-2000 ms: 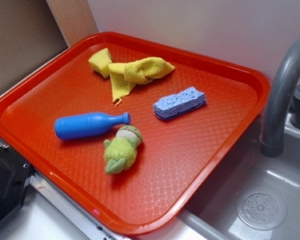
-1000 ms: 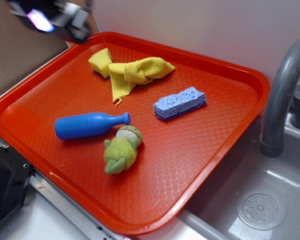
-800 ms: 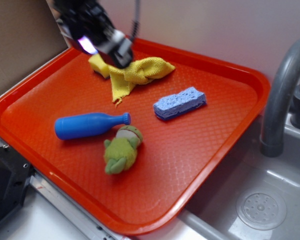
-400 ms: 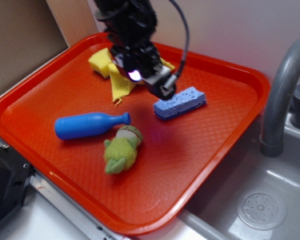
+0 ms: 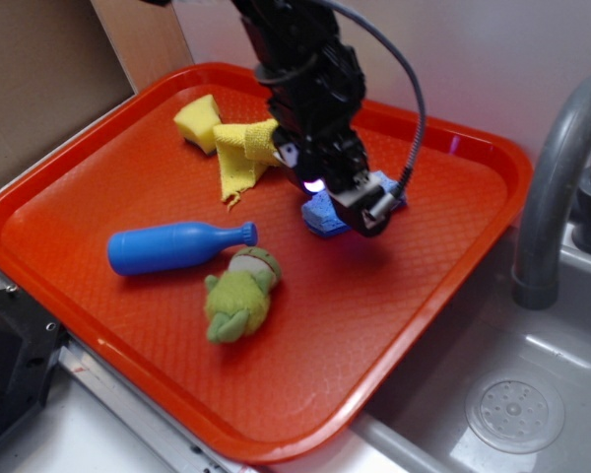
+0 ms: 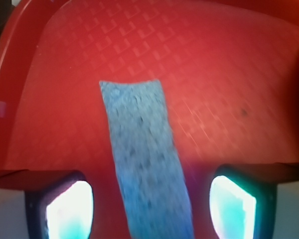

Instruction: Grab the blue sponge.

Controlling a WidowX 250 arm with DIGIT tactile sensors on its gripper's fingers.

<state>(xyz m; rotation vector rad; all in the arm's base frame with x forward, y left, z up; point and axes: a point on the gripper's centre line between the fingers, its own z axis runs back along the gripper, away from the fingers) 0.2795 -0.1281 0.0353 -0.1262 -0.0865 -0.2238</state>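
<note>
The blue sponge [image 5: 321, 215], a pale blue pitted foam block, lies on the red tray [image 5: 424, 296] right of centre; the arm covers most of it in the exterior view. In the wrist view the sponge [image 6: 142, 164] runs lengthwise between my two fingertips, with red tray showing on both sides of it. My gripper [image 5: 360, 212] hangs just above the sponge, open, with the jaws straddling it and not touching. In the wrist view the gripper [image 6: 149, 209] shows its lit fingertips [image 6: 70, 211] at the bottom corners.
A glossy blue bottle [image 5: 172, 246] lies left of centre, a green plush toy [image 5: 238, 294] below it. A yellow sponge wedge [image 5: 197, 120] and a yellow cloth [image 5: 244, 153] sit at the tray's back. A grey faucet [image 5: 557, 187] and sink [image 5: 512, 394] stand to the right.
The arm came in from the upper left, swept across the tray over the yellow cloth, and now sits low over the blue sponge. The objects have not moved.
</note>
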